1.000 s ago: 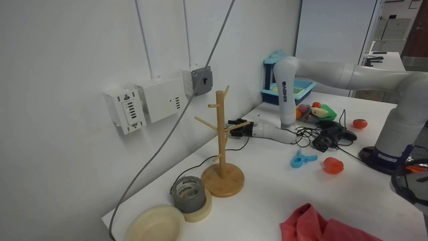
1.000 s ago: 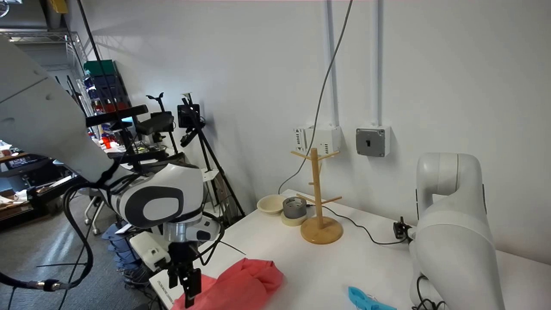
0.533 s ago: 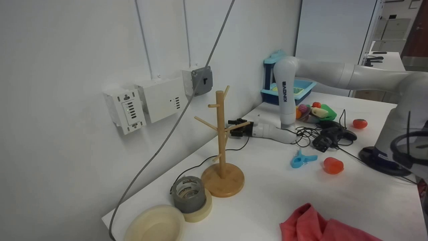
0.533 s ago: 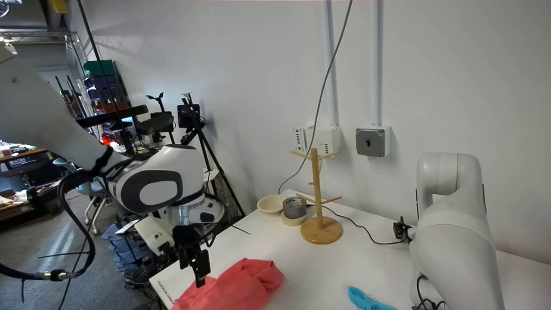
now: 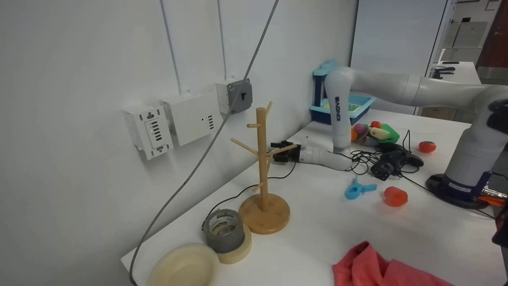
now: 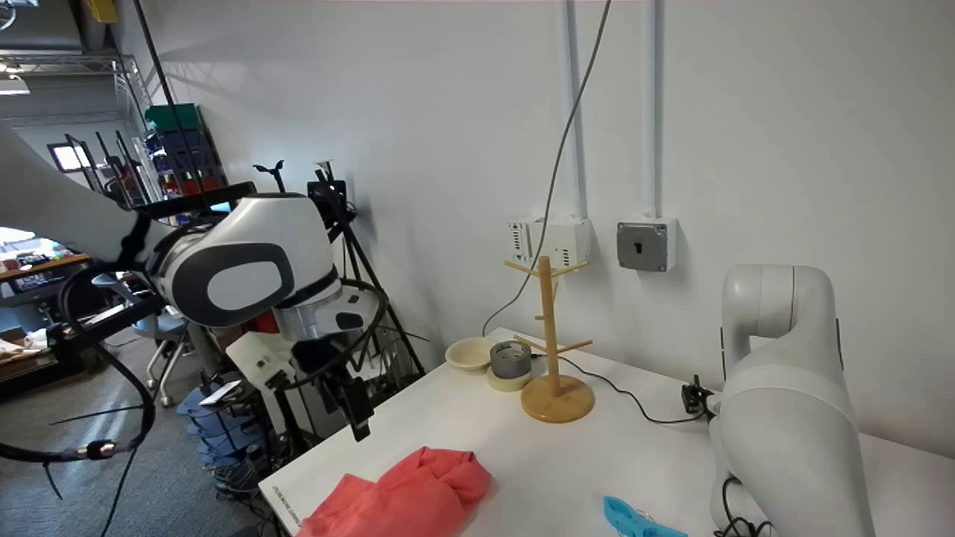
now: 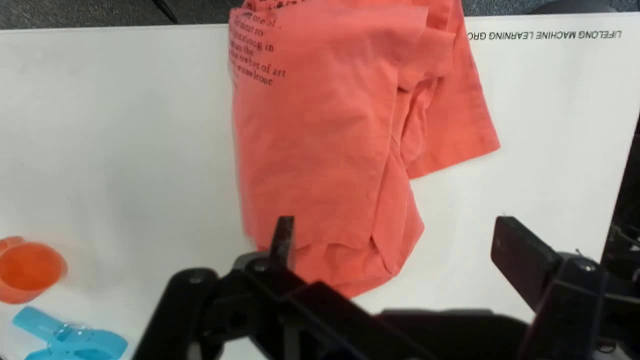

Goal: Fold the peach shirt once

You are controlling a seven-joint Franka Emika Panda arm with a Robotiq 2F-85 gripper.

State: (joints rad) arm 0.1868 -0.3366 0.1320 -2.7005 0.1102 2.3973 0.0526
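Observation:
The peach shirt (image 7: pixel 320 130) lies folded over on itself on the white table, a salmon-pink cloth with dark print at its upper left in the wrist view. A flap sticks out on its right side. It also shows in both exterior views (image 5: pixel 381 268) (image 6: pixel 418 496), cut off by the lower edge. My gripper (image 7: pixel 395 220) is open and empty, its two black fingers wide apart. In the wrist view the left finger overlaps the shirt's lower end and the right finger is over bare table. In an exterior view the gripper (image 6: pixel 357 425) is raised above the shirt, not touching it.
A wooden mug tree (image 6: pixel 552 350), tape rolls (image 6: pixel 511 362) and a cream bowl (image 6: pixel 470 353) stand near the wall. A blue clamp (image 5: pixel 359 188) and an orange cup (image 5: pixel 395 196) lie on the table. Another white arm (image 6: pixel 791 418) stands beside them.
My gripper has risen from low over the shirt to clear above it, with the arm lifting too. The shirt has not visibly moved.

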